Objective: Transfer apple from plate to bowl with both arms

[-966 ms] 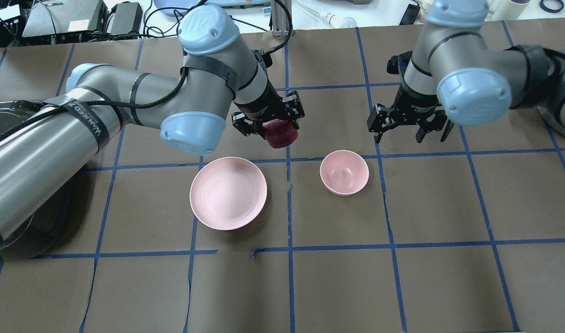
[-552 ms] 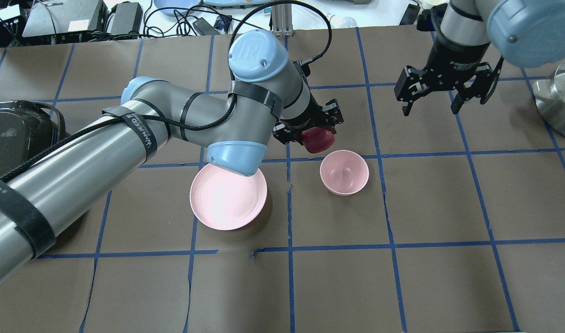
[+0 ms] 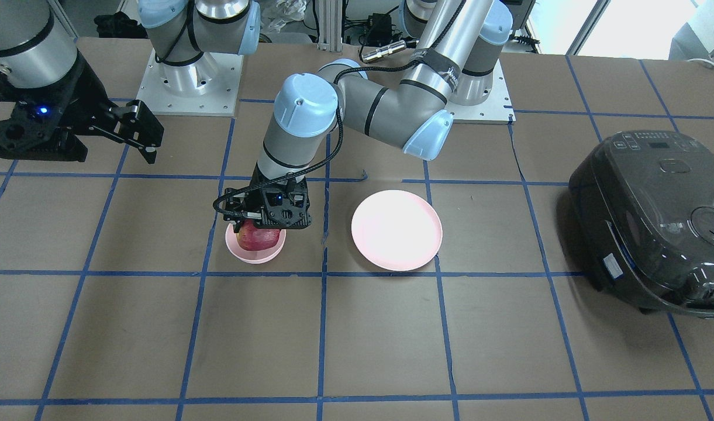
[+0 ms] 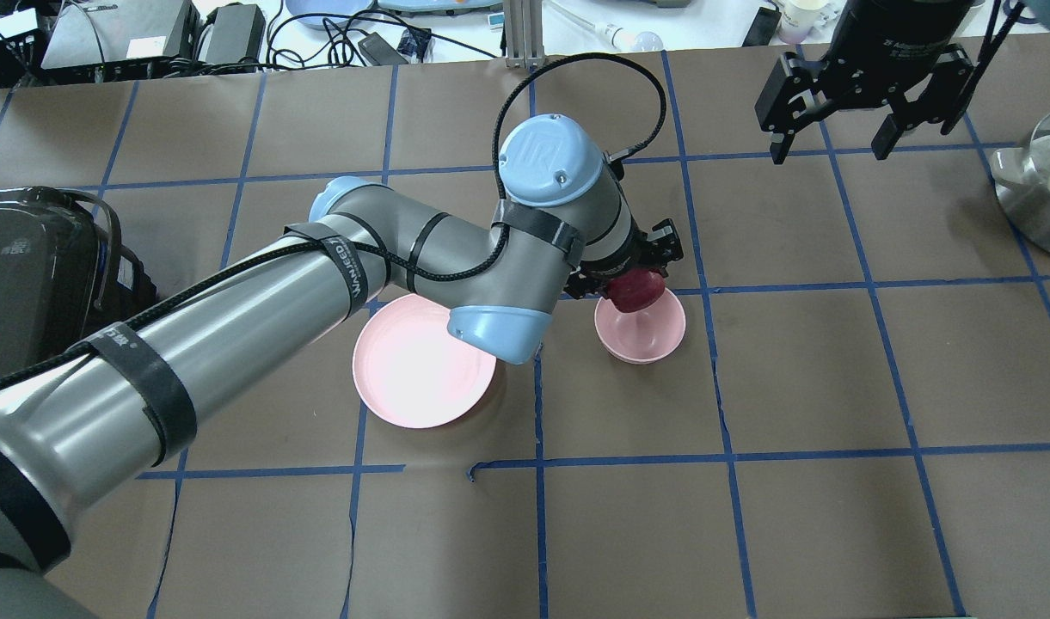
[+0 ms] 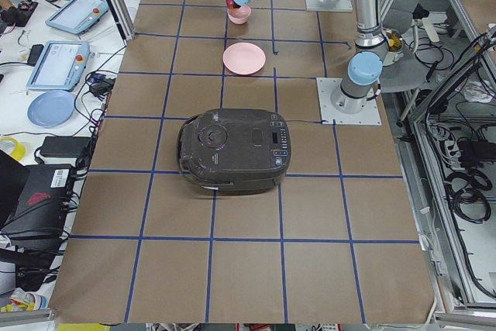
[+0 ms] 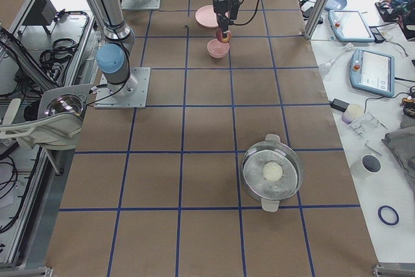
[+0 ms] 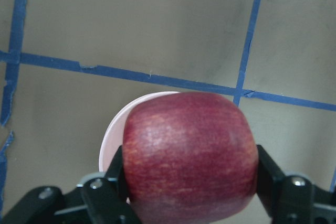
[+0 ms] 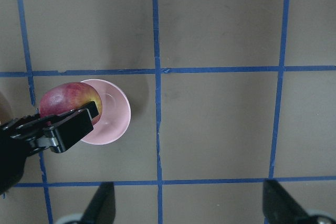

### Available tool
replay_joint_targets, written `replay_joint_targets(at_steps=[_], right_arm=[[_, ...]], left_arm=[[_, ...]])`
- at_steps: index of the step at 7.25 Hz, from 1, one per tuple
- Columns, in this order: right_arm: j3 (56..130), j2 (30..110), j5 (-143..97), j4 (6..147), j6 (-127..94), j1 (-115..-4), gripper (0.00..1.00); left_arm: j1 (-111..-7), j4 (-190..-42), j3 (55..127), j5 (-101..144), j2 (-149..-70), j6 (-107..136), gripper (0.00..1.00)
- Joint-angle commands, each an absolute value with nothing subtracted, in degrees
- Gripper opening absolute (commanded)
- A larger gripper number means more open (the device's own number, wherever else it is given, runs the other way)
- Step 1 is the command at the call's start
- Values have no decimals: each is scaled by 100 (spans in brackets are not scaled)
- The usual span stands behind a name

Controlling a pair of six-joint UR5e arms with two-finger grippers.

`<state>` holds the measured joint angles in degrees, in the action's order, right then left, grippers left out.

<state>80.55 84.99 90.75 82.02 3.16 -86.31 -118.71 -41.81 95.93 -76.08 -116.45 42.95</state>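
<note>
Counter (image 4: 748, 516): brown paper, blue tape grid.
Apple (image 7: 190, 156): now just above the bowl (image 4: 653, 340), carried over from beside the bare plate (image 4: 387, 404).
Left pincer (image 3: 262, 229): clamped on it.
Right pincer (image 4: 843, 142): spread, empty, backed away.
Next: likely release.

One apple (image 4: 635, 292). One plate (image 4: 404, 378), at 9 o'clock from the one bowl (image 4: 653, 340) in the overhead view. Two arms: left arm (image 4: 258, 318), right arm (image 3: 26, 41). Two grippers: left gripper (image 3: 258, 231), right gripper (image 4: 830, 150). One black cooker (image 3: 655, 216), farther out at 9 o'clock from the plate. One lidded steel pot (image 6: 272, 172), at about 2 o'clock from the bowl.
</note>
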Motion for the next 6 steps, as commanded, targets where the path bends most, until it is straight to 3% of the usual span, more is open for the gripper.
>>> replay_joint_targets(at_steps=[1, 2, 3, 5, 6], right_arm=[[8042, 8499, 9097, 8226, 290, -8613, 100], [8042, 8499, 9131, 8244, 281, -8596, 100], [8025, 8525, 9193, 8227, 220, -8604, 100], [8024, 8586, 9334, 8218, 229, -8604, 100], [8024, 8587, 9325, 8218, 229, -8604, 100]], left_arm=[[-11953, -4140, 9589, -7620, -11759, 4289, 14], [-12023, -4140, 9598, -7629, -11786, 4298, 19], [-12032, -4140, 9598, -7629, -11821, 4307, 42], [-12032, -4140, 9624, -7585, -11821, 4307, 74], [-12032, -4131, 9615, -7620, -11804, 4263, 100]])
